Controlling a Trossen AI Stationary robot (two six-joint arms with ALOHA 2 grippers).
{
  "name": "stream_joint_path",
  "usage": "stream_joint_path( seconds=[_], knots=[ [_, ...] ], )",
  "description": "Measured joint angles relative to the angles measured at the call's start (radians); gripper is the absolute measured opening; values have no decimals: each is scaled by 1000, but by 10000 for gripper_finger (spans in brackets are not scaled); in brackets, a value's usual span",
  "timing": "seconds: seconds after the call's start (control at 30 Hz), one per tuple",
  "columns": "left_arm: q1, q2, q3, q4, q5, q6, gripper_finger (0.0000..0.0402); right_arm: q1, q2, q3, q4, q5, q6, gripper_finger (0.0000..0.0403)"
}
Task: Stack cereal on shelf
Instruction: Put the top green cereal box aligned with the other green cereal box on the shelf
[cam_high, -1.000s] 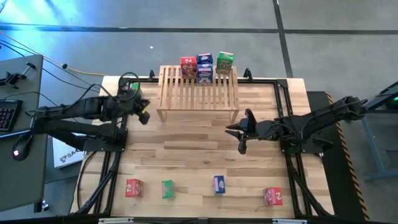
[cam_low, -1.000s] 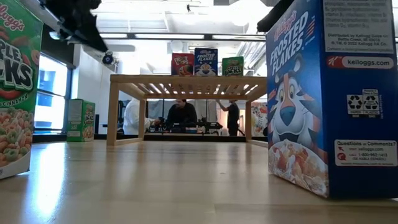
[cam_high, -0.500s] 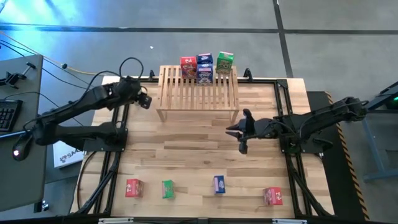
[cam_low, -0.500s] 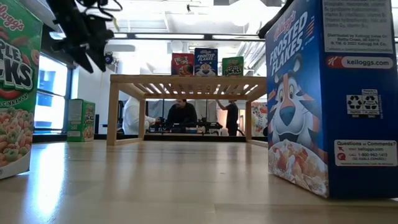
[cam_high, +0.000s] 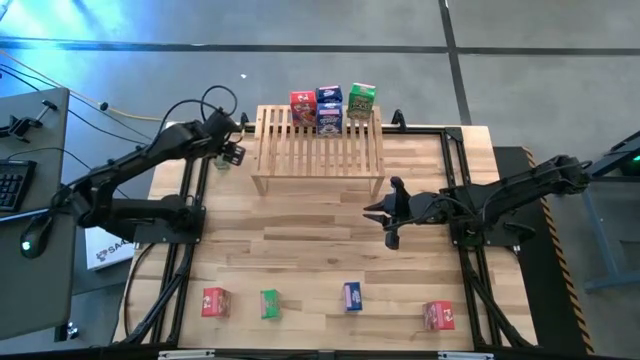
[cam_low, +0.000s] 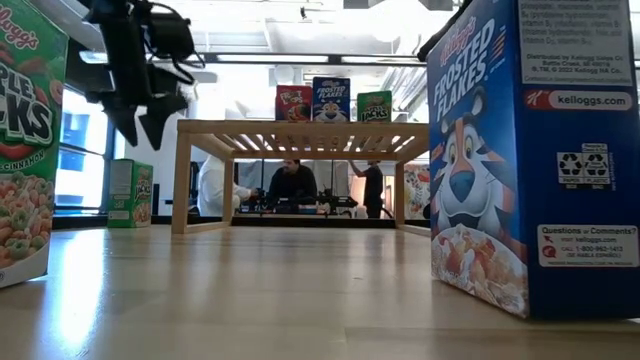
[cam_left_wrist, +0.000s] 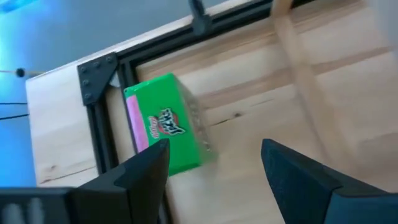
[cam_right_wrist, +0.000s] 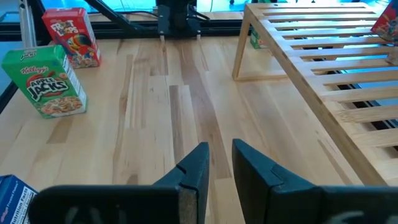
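Note:
The shelf (cam_high: 318, 148) stands at the table's far middle. Four cereal boxes stand upright along its far edge: red (cam_high: 303, 106), two blue (cam_high: 329, 110) and green (cam_high: 361, 100). Another green cereal box (cam_left_wrist: 165, 124) stands on the table by the far left corner, left of the shelf (cam_low: 130, 193). My left gripper (cam_left_wrist: 214, 158) hangs open above and just short of it, tipped downward (cam_low: 142, 120), touching nothing. My right gripper (cam_high: 388, 222) hovers right of centre, shut and holding nothing (cam_right_wrist: 219, 163).
Several cereal boxes stand in a row near the table's front edge: red (cam_high: 215, 301), green (cam_high: 269, 304), blue (cam_high: 352, 296), red (cam_high: 438, 315). A black frame rail (cam_left_wrist: 99, 118) runs beside the corner box. Bare wood lies between the row and the shelf. People stand beyond the table (cam_low: 292, 185).
My left gripper has swung toward the table's far edge, over the far left corner beside the shelf. On the way it has tipped further downward and opened its fingers. The right arm has kept still.

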Motion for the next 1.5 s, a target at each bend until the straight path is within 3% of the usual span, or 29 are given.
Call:
stream_joint_path(
  seconds=[0.3, 0.87, 1.27, 1.5],
  knots=[
    [54, 76, 0, -67, -39, 13, 246, 0, 0, 0, 0, 0, -5, 59],
    [55, 151, 0, -63, -66, 3, 246, 2, 0, -1, 0, -31, -7, 59],
    [55, 182, 0, -64, -82, 18, 246, 68, 0, -1, 0, -1, -7, 59],
    [55, 182, 0, -63, -90, 75, 222, 81, 0, -1, 1, 18, -7, 59]
  ],
)
